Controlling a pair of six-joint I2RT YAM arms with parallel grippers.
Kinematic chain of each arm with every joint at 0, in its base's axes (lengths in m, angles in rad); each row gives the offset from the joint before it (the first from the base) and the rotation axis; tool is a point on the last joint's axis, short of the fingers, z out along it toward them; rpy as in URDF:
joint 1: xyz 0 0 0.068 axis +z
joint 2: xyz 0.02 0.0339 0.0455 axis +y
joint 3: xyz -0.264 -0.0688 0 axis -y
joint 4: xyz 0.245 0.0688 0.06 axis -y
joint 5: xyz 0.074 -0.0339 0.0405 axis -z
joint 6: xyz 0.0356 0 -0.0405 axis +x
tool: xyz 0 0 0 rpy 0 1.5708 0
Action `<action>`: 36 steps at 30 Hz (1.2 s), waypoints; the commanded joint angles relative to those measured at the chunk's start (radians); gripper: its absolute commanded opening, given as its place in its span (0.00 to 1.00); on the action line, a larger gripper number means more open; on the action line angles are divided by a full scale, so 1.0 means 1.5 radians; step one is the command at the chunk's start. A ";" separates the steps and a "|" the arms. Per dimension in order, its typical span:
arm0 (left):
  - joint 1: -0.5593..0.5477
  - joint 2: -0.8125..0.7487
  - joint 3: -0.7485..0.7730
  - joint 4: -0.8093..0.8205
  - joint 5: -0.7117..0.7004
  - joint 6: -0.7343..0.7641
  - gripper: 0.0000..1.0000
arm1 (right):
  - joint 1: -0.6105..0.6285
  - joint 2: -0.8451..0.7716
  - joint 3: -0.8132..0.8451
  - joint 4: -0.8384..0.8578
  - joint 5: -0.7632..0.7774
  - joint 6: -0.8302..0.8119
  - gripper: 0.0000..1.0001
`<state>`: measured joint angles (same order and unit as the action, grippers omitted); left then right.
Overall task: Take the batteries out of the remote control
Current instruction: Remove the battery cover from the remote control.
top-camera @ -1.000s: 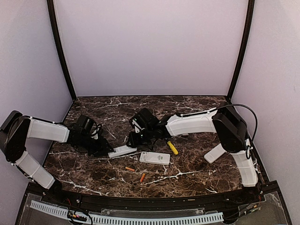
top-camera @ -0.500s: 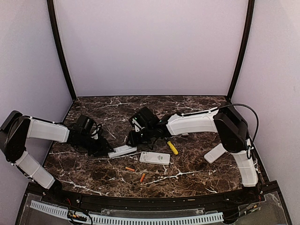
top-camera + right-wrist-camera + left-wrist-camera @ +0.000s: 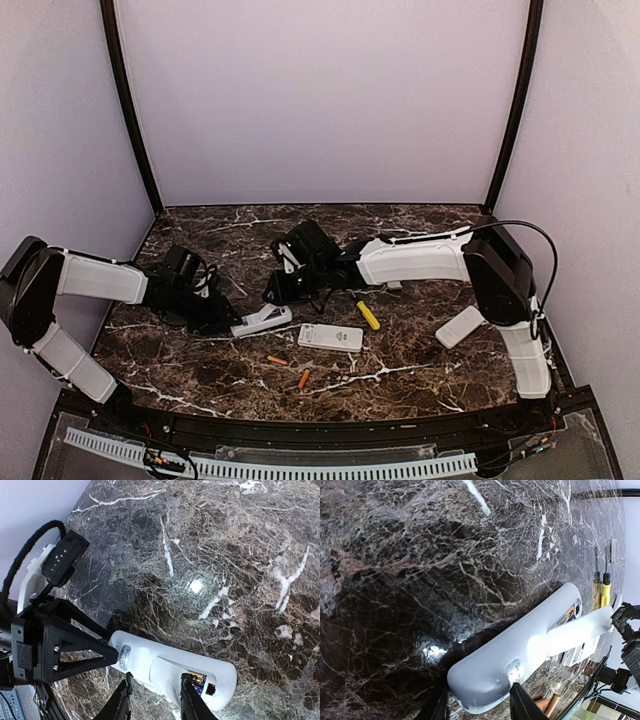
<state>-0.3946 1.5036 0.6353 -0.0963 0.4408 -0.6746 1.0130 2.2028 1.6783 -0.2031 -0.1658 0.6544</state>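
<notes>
Remote control (image 3: 262,320), one end clamped in the left gripper (image 3: 479,707), is having its battery cover lifted off by the right gripper (image 3: 155,702); a battery (image 3: 198,680) seated in its bay could be flung off the table (image 3: 420,380) if levered too sharply.

**Lighting and picture quality in the three views.**
Soft, even light from above fills the overhead view. The dark table (image 3: 420,350) reads dim there, shadows are faint, and fine detail is slightly soft. In each wrist view a small white glare spot lies on the polished marble, left of the remote (image 3: 520,650) in one and above it in the other. A deep shadow lies beside the remote, whose white shell is near overexposure, soft at its nearest end.
</notes>
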 commanded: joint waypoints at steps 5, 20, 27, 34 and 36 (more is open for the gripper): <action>0.002 -0.019 -0.002 -0.053 -0.016 0.006 0.41 | 0.006 0.043 0.057 0.013 -0.008 -0.029 0.32; 0.002 -0.032 -0.004 -0.057 -0.026 0.005 0.41 | -0.007 0.109 0.124 0.012 -0.003 -0.044 0.32; 0.002 -0.074 0.021 -0.101 -0.065 0.031 0.46 | -0.014 0.058 0.101 0.011 0.022 -0.064 0.39; 0.002 -0.063 0.111 -0.155 -0.058 0.107 0.59 | -0.040 -0.053 0.003 0.008 0.076 -0.085 0.58; 0.002 -0.043 0.145 -0.167 -0.041 0.128 0.61 | -0.050 -0.090 -0.043 0.007 0.092 -0.089 0.63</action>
<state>-0.3946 1.4147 0.7586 -0.2741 0.3573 -0.5766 0.9695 2.1899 1.7073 -0.2012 -0.1001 0.5472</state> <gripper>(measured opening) 0.599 0.596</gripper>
